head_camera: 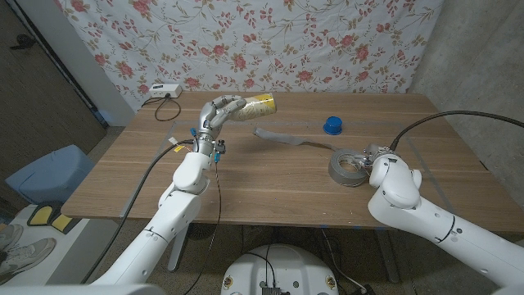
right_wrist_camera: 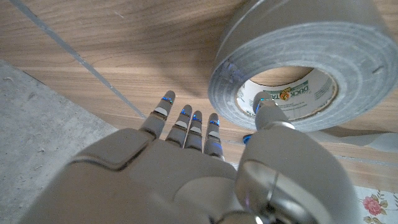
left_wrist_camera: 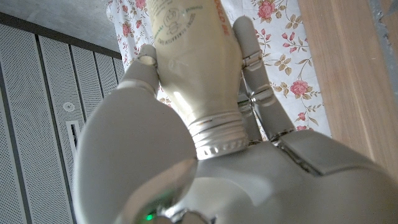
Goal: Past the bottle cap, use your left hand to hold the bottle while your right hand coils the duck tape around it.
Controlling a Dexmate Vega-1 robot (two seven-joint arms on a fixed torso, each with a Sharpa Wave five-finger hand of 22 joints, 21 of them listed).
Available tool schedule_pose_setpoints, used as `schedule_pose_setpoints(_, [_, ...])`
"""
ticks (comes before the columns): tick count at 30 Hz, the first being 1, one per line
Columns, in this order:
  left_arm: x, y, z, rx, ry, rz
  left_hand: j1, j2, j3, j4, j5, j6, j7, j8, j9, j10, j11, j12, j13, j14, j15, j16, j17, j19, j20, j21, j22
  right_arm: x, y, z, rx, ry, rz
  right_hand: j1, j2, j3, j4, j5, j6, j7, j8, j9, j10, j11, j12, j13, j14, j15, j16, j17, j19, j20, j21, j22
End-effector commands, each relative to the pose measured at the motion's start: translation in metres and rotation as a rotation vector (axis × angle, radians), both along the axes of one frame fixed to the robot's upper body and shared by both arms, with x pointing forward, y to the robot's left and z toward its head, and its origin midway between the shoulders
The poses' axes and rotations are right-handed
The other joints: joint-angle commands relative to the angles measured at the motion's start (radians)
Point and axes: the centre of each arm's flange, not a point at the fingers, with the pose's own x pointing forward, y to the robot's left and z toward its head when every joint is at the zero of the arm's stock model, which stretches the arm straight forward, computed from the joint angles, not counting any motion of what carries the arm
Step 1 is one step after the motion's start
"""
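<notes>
**Inspector:** Head view first. Where does the bottle lie?

**Me:** In my left hand, lifted off the table, fingers wrapped round it. Its long axis runs sideways toward my right. A grey tape strip trails from near it to the duck tape roll.

**Inspector:** And your right hand?

**Me:** At the roll: my thumb sits in its core, other fingers extended alongside, outside. The roll rests on the table, well apart from the bottle. The blue cap lies between them, farther back. My right hand is nearer the roll.
</notes>
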Motion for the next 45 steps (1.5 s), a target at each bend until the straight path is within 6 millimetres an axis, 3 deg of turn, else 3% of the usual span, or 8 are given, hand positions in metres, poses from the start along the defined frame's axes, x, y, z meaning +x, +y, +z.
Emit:
schedule_pose_setpoints(1, [-0.004, 0.000, -0.001, 0.003, 0.000, 0.007, 0.197, 0.195, 0.025, 0.026, 0.006, 0.004, -0.006, 0.007, 0.004, 0.044, -0.046, 0.076, 0.193, 0.360, -0.336, -0.006, 0.006, -0.002, -0.079, 0.011, 0.001, 0.011, 0.002, -0.001, -0.043, 0.066, -0.021, 0.022, 0.000, 0.007, 0.009, 0.007, 0.030, 0.001, 0.013, 0.004, 0.025, -0.002, 0.014, 0.005, 0.029, -0.008, 0.012, 0.006, 0.023, -0.004, 0.010, 0.003])
schedule_pose_setpoints(6, [-0.004, -0.001, -0.001, 0.001, -0.002, 0.012, 0.194, 0.195, 0.025, 0.027, 0.006, 0.004, -0.007, 0.007, 0.005, 0.043, -0.047, 0.074, 0.195, 0.360, -0.336, -0.008, 0.009, -0.004, -0.078, 0.013, 0.001, 0.015, 0.003, -0.001, -0.057, 0.080, -0.024, 0.039, 0.002, 0.007, 0.013, 0.007, 0.038, 0.000, 0.013, 0.004, 0.046, -0.008, 0.020, 0.006, 0.047, -0.011, 0.021, 0.008, 0.042, -0.009, 0.015, 0.004])
schedule_pose_setpoints(16, [-0.005, -0.003, -0.001, 0.014, -0.003, 0.015, 0.191, 0.195, 0.026, 0.027, 0.005, 0.004, -0.011, 0.006, 0.006, 0.047, -0.048, 0.071, 0.196, 0.362, -0.336, -0.012, 0.014, -0.007, -0.079, 0.018, 0.000, 0.020, 0.005, -0.002, -0.078, 0.078, -0.033, 0.109, 0.021, 0.002, 0.021, 0.010, 0.135, -0.009, 0.037, 0.004, 0.154, -0.005, 0.051, 0.015, 0.177, -0.053, 0.095, 0.043, 0.132, -0.044, 0.042, 0.009])
schedule_pose_setpoints(23, [-0.007, -0.004, -0.002, 0.012, -0.003, 0.016, 0.187, 0.195, 0.028, 0.028, 0.004, 0.003, -0.015, 0.006, 0.008, 0.046, -0.051, 0.067, 0.198, 0.361, -0.336, -0.016, 0.018, -0.009, -0.078, 0.022, 0.000, 0.022, 0.007, -0.002, -0.101, 0.060, -0.046, 0.217, 0.051, -0.010, 0.015, 0.013, 0.322, -0.045, 0.082, 0.008, 0.349, -0.009, 0.129, 0.041, 0.365, -0.118, 0.240, 0.134, 0.203, -0.070, 0.068, 0.013])
schedule_pose_setpoints(30, [-0.010, -0.004, -0.002, 0.012, -0.006, 0.019, 0.185, 0.195, 0.029, 0.028, 0.004, 0.002, -0.015, 0.005, 0.008, 0.048, -0.050, 0.064, 0.199, 0.363, -0.335, -0.019, 0.023, -0.011, -0.078, 0.027, -0.001, 0.026, 0.008, -0.004, -0.112, 0.072, -0.051, 0.406, 0.070, -0.050, 0.011, 0.006, 0.626, -0.061, 0.184, 0.029, 0.660, -0.025, 0.309, 0.123, 0.589, -0.172, 0.517, 0.381, 0.271, -0.115, 0.105, 0.022])
schedule_pose_setpoints(34, [-0.011, -0.004, -0.003, 0.013, -0.007, 0.018, 0.183, 0.195, 0.030, 0.028, 0.004, 0.002, -0.015, 0.004, 0.007, 0.051, -0.052, 0.064, 0.201, 0.364, -0.336, -0.021, 0.025, -0.012, -0.078, 0.029, -0.001, 0.030, 0.006, -0.008, -0.111, 0.079, -0.063, 0.515, 0.097, -0.045, 0.007, -0.002, 0.710, -0.067, 0.243, 0.061, 0.739, -0.047, 0.379, 0.172, 0.658, -0.187, 0.617, 0.497, 0.312, -0.145, 0.136, 0.030])
schedule_pose_setpoints(37, [-0.011, -0.004, -0.003, 0.014, -0.005, 0.022, 0.183, 0.195, 0.031, 0.028, 0.003, 0.003, -0.016, 0.004, 0.007, 0.051, -0.053, 0.062, 0.201, 0.365, -0.335, -0.022, 0.027, -0.012, -0.078, 0.030, -0.001, 0.029, 0.005, -0.010, -0.130, 0.031, -0.079, 0.580, 0.103, -0.051, 0.011, -0.011, 0.711, -0.064, 0.253, 0.074, 0.770, -0.069, 0.430, 0.219, 0.692, -0.190, 0.682, 0.585, 0.322, -0.159, 0.157, 0.039])
schedule_pose_setpoints(45, [-0.013, -0.003, -0.002, 0.016, -0.010, 0.028, 0.181, 0.194, 0.033, 0.027, 0.003, 0.004, -0.015, 0.004, 0.009, 0.051, -0.052, 0.058, 0.203, 0.367, -0.336, -0.026, 0.032, -0.014, -0.078, 0.035, -0.002, 0.008, 0.002, -0.012, -0.178, -0.332, -0.133, 0.595, 0.118, -0.071, 0.038, -0.008, 0.691, -0.083, 0.263, 0.115, 0.756, -0.100, 0.488, 0.292, 0.666, -0.194, 0.687, 0.660, 0.298, -0.197, 0.179, 0.064])
